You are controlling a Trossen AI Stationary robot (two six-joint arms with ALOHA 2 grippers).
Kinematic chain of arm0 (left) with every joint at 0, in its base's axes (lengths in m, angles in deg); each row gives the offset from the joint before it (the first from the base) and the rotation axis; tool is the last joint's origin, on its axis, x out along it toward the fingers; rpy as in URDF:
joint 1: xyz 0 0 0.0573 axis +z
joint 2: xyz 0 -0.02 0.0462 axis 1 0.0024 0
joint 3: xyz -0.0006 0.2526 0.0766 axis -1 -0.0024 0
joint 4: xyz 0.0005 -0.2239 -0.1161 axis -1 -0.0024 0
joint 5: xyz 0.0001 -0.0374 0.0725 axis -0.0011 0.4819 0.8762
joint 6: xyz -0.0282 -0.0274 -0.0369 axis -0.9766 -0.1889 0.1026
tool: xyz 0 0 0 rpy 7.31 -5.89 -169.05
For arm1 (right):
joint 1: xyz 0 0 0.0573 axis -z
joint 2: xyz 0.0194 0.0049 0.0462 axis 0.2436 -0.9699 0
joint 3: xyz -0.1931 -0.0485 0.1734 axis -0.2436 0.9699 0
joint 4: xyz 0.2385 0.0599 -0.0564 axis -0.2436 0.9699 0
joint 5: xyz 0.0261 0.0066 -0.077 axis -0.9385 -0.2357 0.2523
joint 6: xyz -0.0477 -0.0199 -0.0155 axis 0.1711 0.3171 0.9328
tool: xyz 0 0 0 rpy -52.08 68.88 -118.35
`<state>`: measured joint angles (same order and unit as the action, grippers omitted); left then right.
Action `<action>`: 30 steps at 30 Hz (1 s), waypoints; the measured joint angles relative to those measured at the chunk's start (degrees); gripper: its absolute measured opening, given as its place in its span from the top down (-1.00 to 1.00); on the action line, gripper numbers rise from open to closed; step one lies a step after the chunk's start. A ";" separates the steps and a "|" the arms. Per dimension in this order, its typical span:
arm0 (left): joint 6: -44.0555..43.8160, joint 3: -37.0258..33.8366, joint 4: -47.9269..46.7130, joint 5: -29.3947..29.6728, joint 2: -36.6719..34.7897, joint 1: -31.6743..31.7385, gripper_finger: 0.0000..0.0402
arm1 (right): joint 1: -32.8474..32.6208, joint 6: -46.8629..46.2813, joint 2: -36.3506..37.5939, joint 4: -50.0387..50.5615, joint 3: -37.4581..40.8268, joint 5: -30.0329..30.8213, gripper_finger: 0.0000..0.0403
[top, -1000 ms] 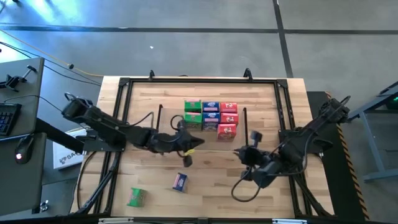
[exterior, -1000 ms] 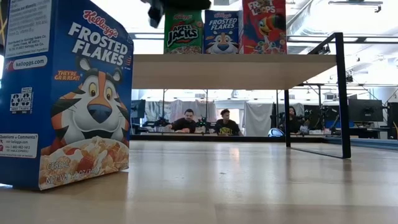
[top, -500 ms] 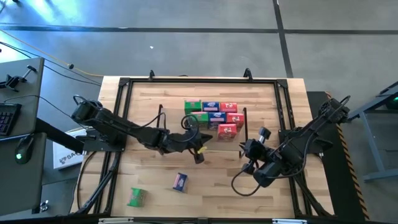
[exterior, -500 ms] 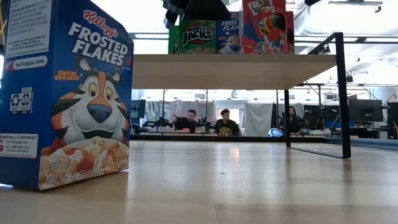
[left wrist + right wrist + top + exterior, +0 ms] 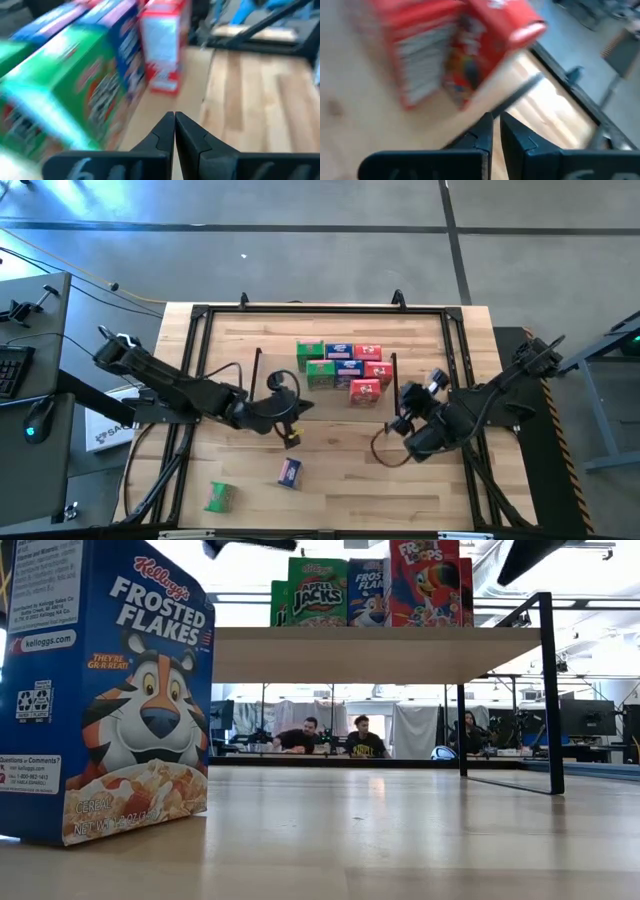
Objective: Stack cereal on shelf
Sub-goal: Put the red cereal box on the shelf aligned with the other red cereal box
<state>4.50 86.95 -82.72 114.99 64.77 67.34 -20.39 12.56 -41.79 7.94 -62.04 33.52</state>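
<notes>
Your left claw (image 5: 291, 436) and right claw (image 5: 398, 426) are both clenched empty. Seven small cereal boxes (image 5: 342, 367) stand on the low black-framed wooden shelf (image 5: 395, 380); a blue box (image 5: 289, 471) and a green box (image 5: 219, 497) remain on the table (image 5: 340, 490).

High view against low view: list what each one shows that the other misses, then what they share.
Only the high view shows the green box lying on the table near its front edge, both arms whole, the left gripper and the right gripper, each shut and empty, beside the shelf.

Only the low view shows the printed fronts and people seated in the room behind.

Both show the blue box off the shelf and the boxes grouped on the shelf.
</notes>
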 joint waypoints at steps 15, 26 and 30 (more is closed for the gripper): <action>-8.84 -5.74 -7.96 3.37 -3.83 -0.24 0.98 | 11.04 19.10 0.00 -12.96 0.08 -2.76 0.92; -5.80 -5.74 -7.47 3.90 -3.89 1.11 0.98 | 11.54 22.05 -0.07 -10.83 -1.49 -4.98 0.92; -5.51 -5.72 -7.27 2.84 -5.15 -0.11 0.98 | 9.10 20.97 -0.02 -3.25 -7.36 -5.03 0.92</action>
<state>-1.02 81.24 -89.99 117.83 59.61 67.22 -11.30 33.53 -41.81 4.69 -69.41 28.48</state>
